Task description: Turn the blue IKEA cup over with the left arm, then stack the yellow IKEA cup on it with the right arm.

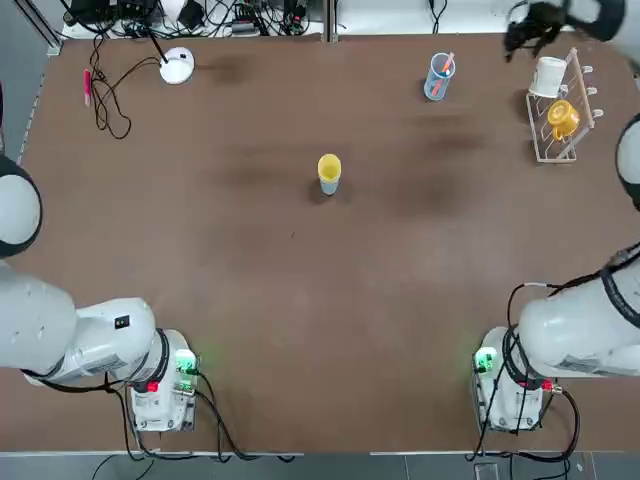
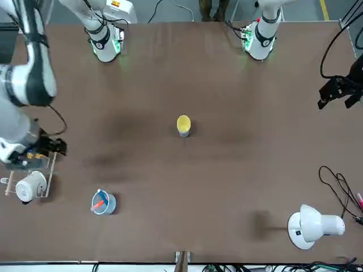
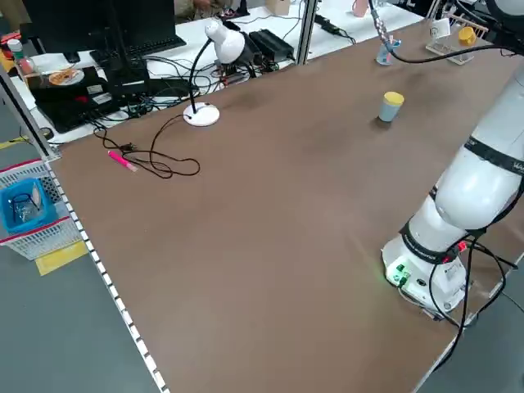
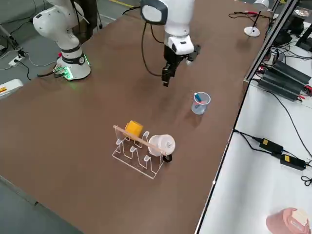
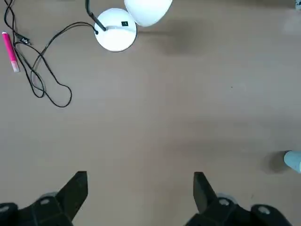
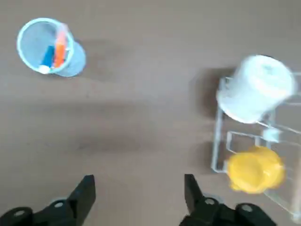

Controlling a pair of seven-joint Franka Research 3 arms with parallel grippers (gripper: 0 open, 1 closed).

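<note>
Inside blue cup [image 3: 389, 112], seemingly, yellow cup [image 3: 394, 99]

Two white, rounded robot arms [image 1: 90, 335] [image 1: 580, 335] carry black bands at the joints and black jaws with round screw heads. Black cables [image 1: 225, 430] [image 1: 570, 430] trail from bases lit green and dotted red; a small black rectangle [image 1: 122, 322] marks the left arm's casing.

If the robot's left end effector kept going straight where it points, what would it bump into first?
Probably the bare tabletop: nothing shows between the left end effector and it, though how far down it lies is unclear.
</note>
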